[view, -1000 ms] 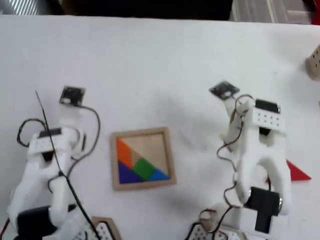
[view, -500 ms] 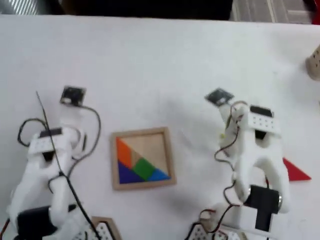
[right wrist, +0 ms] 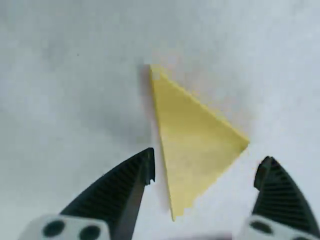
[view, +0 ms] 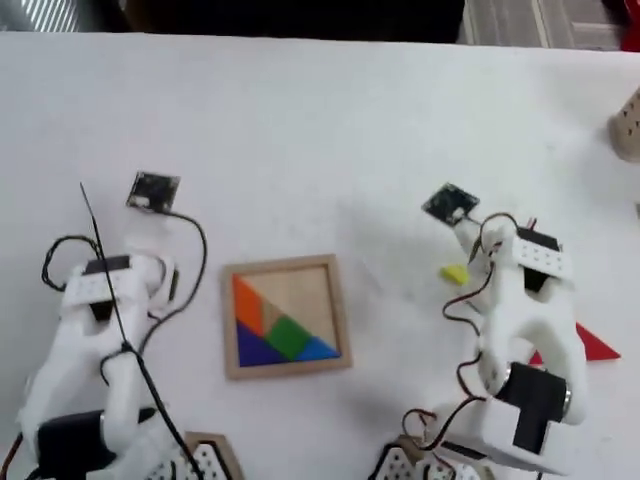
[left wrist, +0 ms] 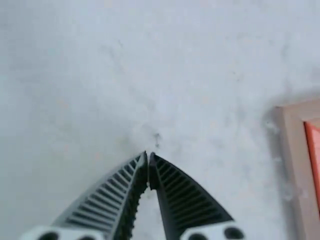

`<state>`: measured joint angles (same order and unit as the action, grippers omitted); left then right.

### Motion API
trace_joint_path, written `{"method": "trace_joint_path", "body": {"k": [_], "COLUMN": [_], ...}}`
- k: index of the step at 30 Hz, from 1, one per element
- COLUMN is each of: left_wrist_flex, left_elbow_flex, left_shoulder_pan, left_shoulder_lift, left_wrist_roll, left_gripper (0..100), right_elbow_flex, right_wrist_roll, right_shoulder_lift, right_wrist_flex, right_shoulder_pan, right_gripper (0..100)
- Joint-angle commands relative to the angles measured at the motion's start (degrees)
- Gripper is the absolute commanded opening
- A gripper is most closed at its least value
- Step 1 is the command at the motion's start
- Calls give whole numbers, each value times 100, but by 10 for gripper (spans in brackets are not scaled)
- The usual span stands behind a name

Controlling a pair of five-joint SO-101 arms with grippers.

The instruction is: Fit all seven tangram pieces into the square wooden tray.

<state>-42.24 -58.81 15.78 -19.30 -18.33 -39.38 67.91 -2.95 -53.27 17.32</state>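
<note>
Yellow triangle [right wrist: 190,142], lying flat between the right gripper's [right wrist: 207,169] wide-open jaws, looks thin, light and rigid, best pinched across two edges.

High view: the right arm [view: 525,330] covers part of the red triangle [view: 598,346], at 3 o'clock from the tray [view: 230,320]. The yellow triangle [view: 455,273] peeks out beside that arm, mostly hidden. Left wrist view: the picture's edge cuts the tray, leaving one corner and a sliver of orange piece [left wrist: 313,160].
</note>
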Motion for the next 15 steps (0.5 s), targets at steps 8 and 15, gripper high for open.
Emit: {"method": "trace_joint_path", "body": {"k": [8, 15], "left_wrist_flex": [9, 9], "left_elbow_flex": [264, 264], "left_shoulder_pan": [-84, -84], "left_shoulder_lift": [-4, -4], "left_wrist_roll": [0, 0], "left_gripper": [35, 35], "right_elbow_flex": [1248, 2022], "right_wrist_roll": [290, 325], "right_shoulder_lift": [1516, 1543], "right_wrist_flex": [13, -927], "right_shoulder_pan": [-40, -101], "right_gripper": [315, 315]}}
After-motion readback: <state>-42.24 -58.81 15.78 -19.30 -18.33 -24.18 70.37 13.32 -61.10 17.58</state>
